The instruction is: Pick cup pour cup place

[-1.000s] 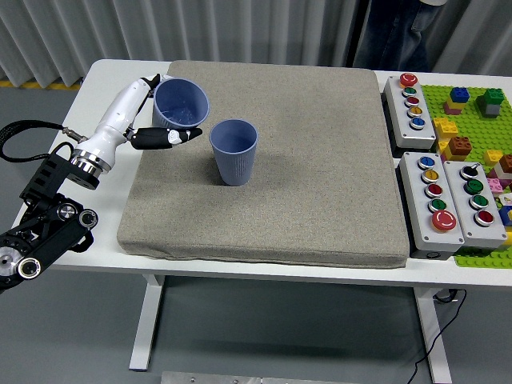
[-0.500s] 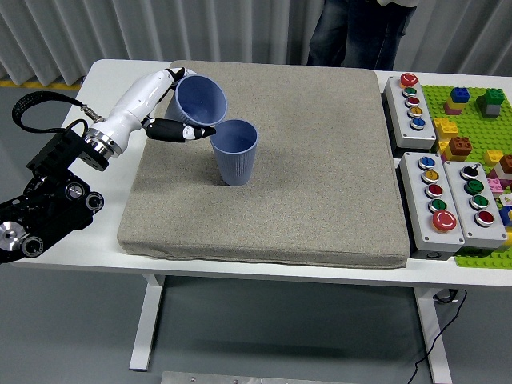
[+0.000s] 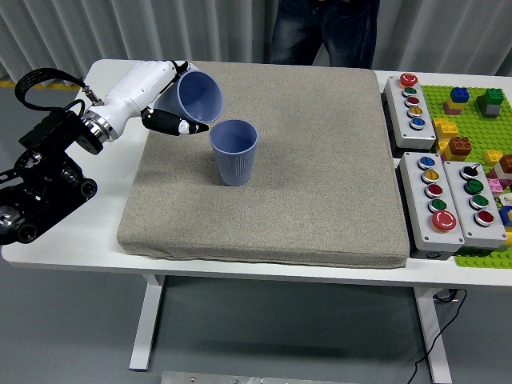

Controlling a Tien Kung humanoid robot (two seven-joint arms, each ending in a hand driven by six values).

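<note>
- Over the grey mat (image 3: 264,184) on the table (image 3: 104,240), the left hand (image 3: 164,100) holds a blue cup (image 3: 196,96) tipped on its side, mouth turned toward the second cup (image 3: 234,150).
- Its fingers are wrapped round the tilted cup; a dark fingertip (image 3: 188,126) shows under the rim, the others sit behind the cup wall.
- The second cup stands upright on the mat, just beside and below the tilted one; the two rims are close, and I cannot tell whether they touch.
- Judging from this, the pick is done and the pour is in hand; setting the cup back down is left.
- No contents show in either cup, so how much has poured cannot be told.
- The right hand is out of view.
- At the far edge a person (image 3: 324,32) stands, cut off at the top; only legs show, no hands.
- Button boxes (image 3: 436,184) and a brick plate (image 3: 480,112) lie to the right, well apart from the cups.
</note>
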